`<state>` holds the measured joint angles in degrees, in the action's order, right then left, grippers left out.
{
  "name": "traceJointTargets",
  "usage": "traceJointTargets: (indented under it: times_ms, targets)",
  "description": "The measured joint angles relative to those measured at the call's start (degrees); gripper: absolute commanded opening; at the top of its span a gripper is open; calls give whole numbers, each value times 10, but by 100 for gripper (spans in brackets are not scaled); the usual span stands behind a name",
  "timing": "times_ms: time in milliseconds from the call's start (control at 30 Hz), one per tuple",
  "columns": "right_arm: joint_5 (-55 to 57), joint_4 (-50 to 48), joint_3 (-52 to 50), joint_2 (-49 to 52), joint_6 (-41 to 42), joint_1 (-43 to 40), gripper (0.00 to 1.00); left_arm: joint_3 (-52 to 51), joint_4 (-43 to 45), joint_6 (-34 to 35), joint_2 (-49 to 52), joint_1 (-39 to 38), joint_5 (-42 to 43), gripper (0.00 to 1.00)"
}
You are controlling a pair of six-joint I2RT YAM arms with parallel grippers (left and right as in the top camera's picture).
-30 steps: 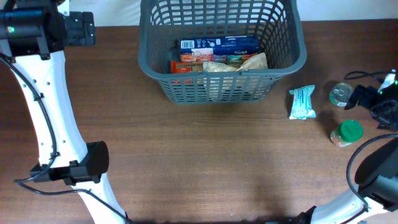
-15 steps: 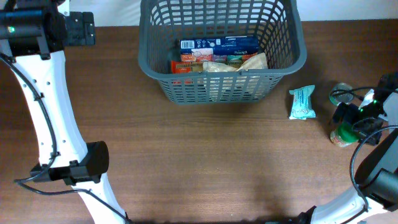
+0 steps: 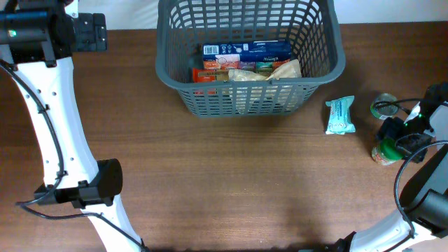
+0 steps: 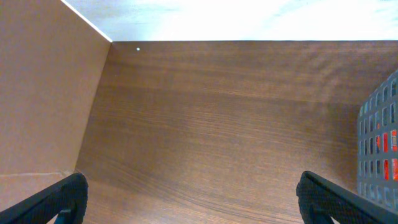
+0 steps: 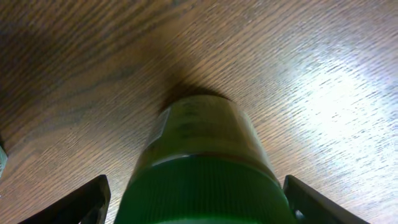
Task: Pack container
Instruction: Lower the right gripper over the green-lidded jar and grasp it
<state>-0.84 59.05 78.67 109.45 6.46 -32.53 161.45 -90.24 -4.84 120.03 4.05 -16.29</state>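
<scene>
Right wrist view: the green-lid jar (image 5: 199, 168) stands up tall right between the wide-open fingers of the right gripper (image 5: 196, 202), not squeezed yet. The container (image 3: 336, 66) sits well to its left, past a blue packet (image 3: 340, 115). The left gripper (image 4: 189, 199) is wide too, far away.
</scene>
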Motion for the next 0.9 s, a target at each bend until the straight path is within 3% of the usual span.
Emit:
traceJointTargets:
  times_ms: [900]
  targets:
    - [34,-15,-25,0,27,0,83,0,0,0,0,0,0,99]
